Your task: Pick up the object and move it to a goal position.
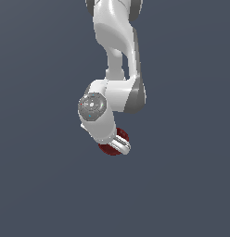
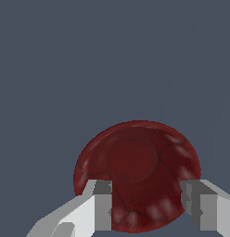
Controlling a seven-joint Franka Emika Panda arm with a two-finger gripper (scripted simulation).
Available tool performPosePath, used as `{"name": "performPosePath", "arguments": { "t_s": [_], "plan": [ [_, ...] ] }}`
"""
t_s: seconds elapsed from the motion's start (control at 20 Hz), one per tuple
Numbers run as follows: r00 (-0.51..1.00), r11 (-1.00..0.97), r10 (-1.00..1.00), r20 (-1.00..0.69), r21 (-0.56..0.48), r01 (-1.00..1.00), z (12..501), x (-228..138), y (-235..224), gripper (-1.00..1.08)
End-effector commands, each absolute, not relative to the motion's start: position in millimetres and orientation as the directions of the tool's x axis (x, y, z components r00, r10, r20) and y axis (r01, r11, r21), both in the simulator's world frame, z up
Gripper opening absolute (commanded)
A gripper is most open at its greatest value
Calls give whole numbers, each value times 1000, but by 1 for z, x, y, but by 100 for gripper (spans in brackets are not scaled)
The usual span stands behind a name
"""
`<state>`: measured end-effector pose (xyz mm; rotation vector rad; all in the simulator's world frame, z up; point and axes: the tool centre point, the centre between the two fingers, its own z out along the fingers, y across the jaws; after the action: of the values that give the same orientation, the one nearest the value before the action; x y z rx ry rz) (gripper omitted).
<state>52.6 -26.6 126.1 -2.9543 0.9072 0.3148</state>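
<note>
I see the arm (image 1: 118,69) reaching down from the top of the exterior view, wrist bent low against a plain dark grey background (image 1: 42,185). The jaws (image 2: 147,203) stand wide, one finger (image 2: 100,206) on each side of the bowl (image 2: 137,171), spread about as wide as its near part. Whether the pads touch the rim, I cannot tell. The bowl is dark red and round, with pale ribbed marks along its rim; the wrist view shows it lying between the fingers. In the exterior view red parts of it show on both sides of the fingers, just below the wrist, the hand covering most of it. I cannot tell if it rests on anything.
</note>
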Motion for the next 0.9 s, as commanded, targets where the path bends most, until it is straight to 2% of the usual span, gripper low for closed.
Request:
{"name": "performPosePath", "arguments": {
  "t_s": [0.0,0.85],
  "plan": [
    [759,-784,-611,-225,39,-619,122,59,-28,28],
    [354,-431,-873,-335,192,-882,91,87,-29,28]
  ]
}}
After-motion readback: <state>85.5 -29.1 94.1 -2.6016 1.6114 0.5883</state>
